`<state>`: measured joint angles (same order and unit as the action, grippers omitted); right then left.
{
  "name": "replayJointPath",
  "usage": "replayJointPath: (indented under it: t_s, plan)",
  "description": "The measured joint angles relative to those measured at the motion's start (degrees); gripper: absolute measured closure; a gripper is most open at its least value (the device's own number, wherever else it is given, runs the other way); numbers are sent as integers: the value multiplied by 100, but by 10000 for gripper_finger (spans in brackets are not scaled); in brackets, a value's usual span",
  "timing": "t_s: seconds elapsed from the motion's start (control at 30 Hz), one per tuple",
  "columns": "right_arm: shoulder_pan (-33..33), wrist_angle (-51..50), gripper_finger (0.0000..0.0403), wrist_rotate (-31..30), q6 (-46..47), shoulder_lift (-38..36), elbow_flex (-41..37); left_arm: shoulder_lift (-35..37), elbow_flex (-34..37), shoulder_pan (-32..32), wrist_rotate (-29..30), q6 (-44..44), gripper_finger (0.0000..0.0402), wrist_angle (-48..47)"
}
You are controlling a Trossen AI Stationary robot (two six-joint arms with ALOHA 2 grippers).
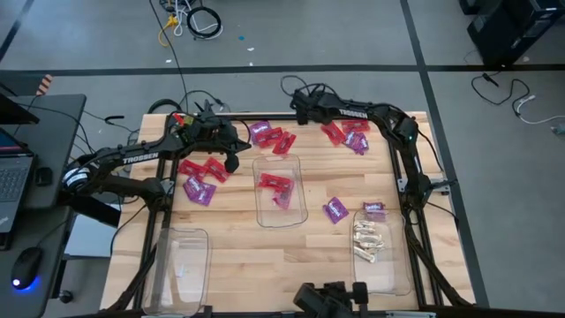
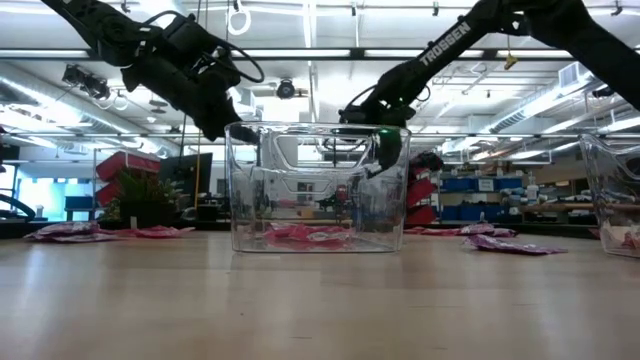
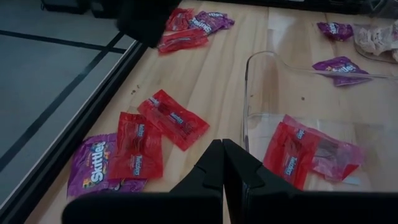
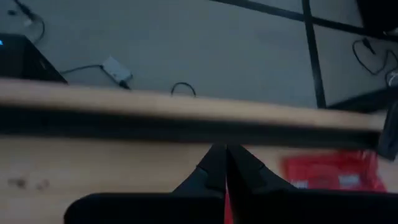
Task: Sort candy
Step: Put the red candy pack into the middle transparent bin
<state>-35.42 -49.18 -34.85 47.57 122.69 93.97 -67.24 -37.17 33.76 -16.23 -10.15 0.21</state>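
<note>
Left end effector (image 3: 222, 163) pressed together, empty; red packets (image 3: 155, 127) on table just beside.

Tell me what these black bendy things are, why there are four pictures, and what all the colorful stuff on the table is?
The black bendy things are two robot arms. Each ends in a two-finger claw. One picture looks down from above, one looks level across the table, and two come from little cameras on the arms' wrists. The left claw hovers beside the middle clear bin, shut and holding nothing. The right claw is moving at the table's far edge, also shut. On the wooden table lie small candy packets: red packets and purple packets. Some red ones are already in the middle bin, whitish candies sit in the right bin, and the left bin looks empty.
</note>
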Motion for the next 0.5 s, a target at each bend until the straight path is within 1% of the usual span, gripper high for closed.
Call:
replayJointPath:
  t_s: [0.13,0.23,0.37,0.5]
  plan:
    - [27,21,402,145,313,6,-562,0,0,0,-2,-2,401,-55]
    - [-6,61,402,162,434,7,-799,0,0,0,-4,-4,401,-46]
    - [20,32,402,150,335,7,-797,0,-83,0,-4,-9,401,-140]
    - [64,17,402,305,-7,7,-745,0,-152,0,-5,-11,401,-191]
